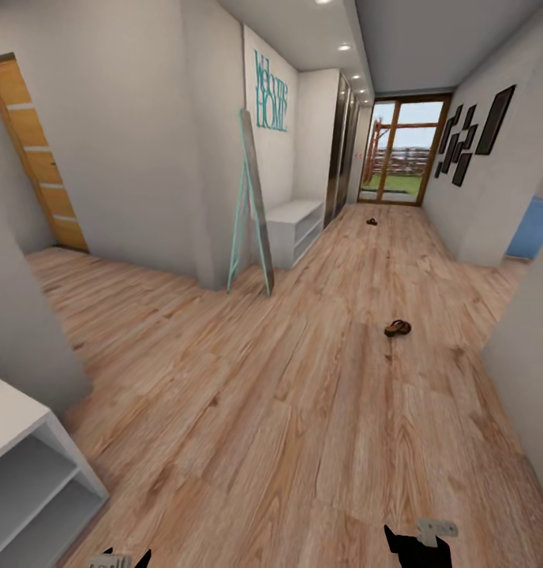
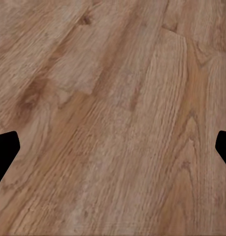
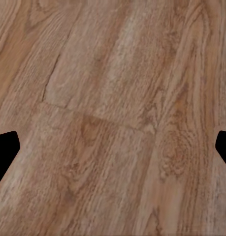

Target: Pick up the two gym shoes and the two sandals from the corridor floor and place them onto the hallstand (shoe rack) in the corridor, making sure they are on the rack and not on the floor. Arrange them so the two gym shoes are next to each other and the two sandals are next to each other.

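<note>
Left gripper [image 2: 113, 147] and right gripper [image 3: 113, 147]: fingers spread wide, nothing held, above bare planks. Corridor floor [image 1: 303, 410] wood-grain, runs toward glass door [image 1: 399, 150] at 1 o'clock. Hallstand [image 1: 297, 229] pale grey, at 11 o'clock against wall. Near sandal [image 1: 397, 327] at 1 o'clock on floor; far sandal [image 1: 372, 222] beyond, near door.
</note>
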{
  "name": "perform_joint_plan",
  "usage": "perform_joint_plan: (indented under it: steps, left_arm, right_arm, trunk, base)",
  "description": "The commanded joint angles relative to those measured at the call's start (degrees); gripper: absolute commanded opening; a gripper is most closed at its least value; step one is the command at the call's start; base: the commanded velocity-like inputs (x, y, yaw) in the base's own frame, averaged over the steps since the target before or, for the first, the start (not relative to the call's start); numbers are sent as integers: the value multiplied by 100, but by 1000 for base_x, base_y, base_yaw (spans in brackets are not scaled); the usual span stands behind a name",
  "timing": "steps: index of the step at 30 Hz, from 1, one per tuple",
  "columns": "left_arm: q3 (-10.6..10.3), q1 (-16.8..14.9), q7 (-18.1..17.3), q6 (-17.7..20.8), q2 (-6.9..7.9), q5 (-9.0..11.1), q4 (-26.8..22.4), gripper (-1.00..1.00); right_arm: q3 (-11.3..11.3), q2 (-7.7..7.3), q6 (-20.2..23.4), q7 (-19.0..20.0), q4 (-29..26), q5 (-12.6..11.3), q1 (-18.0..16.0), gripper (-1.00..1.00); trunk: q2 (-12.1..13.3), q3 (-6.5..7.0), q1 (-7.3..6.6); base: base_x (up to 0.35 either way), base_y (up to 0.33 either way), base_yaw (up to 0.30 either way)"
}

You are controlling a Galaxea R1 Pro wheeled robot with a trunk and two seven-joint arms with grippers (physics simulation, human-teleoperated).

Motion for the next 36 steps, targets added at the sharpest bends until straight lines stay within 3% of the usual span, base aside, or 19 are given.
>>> perform_joint_plan:
  steps: [1, 17, 36]
  left_arm:
    - [46, -4, -55, -2, -5, -5, 5, 100]
    - [46, -4, -55, -1, -20, -5, 11, 100]
    - [46, -4, -55, -2, -26, -5, 11, 100]
  right_arm:
    - [-1, 0, -16, 51, 9, -61, -6, 100]
    - [2, 11, 0, 53, 8, -61, -6, 100]
    - [2, 5, -7, 95, 15, -46, -6, 100]
  trunk:
    - [-2, -4, 3]
    - [-2, 57, 3]
    - [-2, 66, 3]
  base:
    - [338, 0, -300]
    - [338, 0, -276]
    - [338, 0, -21]
